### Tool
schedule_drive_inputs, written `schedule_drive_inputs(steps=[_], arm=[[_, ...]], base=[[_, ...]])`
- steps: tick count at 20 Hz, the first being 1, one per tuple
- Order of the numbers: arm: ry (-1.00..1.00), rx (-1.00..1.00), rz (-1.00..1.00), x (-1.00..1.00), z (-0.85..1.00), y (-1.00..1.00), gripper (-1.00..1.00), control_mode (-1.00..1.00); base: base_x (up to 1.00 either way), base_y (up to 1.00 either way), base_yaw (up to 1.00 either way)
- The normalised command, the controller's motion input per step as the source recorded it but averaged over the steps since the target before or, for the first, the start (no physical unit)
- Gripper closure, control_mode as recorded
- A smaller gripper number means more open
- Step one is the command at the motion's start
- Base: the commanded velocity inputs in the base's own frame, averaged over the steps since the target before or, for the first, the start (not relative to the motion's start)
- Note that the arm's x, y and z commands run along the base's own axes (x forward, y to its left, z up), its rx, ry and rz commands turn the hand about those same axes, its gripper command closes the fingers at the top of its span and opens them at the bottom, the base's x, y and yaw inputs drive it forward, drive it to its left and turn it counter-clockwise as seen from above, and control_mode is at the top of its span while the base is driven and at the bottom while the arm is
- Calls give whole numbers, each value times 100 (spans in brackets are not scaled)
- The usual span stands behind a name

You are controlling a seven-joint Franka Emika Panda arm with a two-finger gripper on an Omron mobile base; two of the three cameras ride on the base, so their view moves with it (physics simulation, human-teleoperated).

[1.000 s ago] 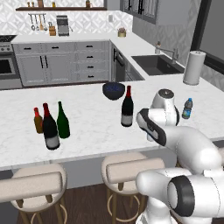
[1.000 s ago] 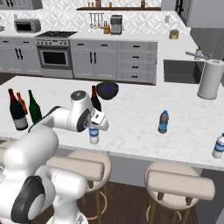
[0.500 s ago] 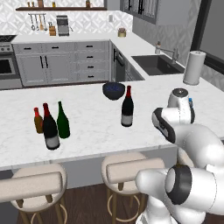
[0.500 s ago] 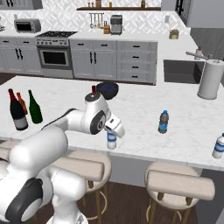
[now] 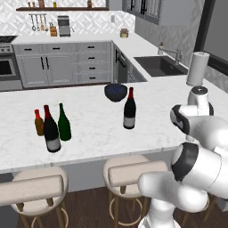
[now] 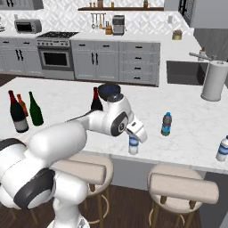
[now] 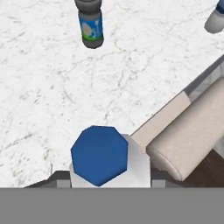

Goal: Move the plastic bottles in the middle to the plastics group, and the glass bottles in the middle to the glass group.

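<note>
Your gripper [image 6: 135, 136] is clamped on the small plastic bottle [image 6: 133, 145] just under it, near the surface [image 6: 191, 127] edge: light, thin-walled, slick, so hold it mid-body, gently; the blue-tinted bottle [image 6: 166, 124] stands ahead of you.

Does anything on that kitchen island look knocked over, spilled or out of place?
Nothing is tipped or spilled. Every bottle stands upright. The one oddity: a wine bottle stands alone mid-counter, apart from the other glass bottles at the left end. The pincer is shut on a small clear bottle near the counter's front edge.
</note>
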Motion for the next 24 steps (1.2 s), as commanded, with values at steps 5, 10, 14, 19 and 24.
schedule_drive_inputs(steps=[5,10,14,19,24], arm=[[-5,0,1,29,1,-73,100,-100],[-1,0,9,48,0,-70,100,-100],[0,0,9,55,-1,-57,100,-100],[0,1,12,58,-14,-39,100,-100],[0,1,9,46,-30,-35,100,-100]], base=[[0,0,0],[0,0,0],[0,0,0],[0,0,0],[0,0,0]])
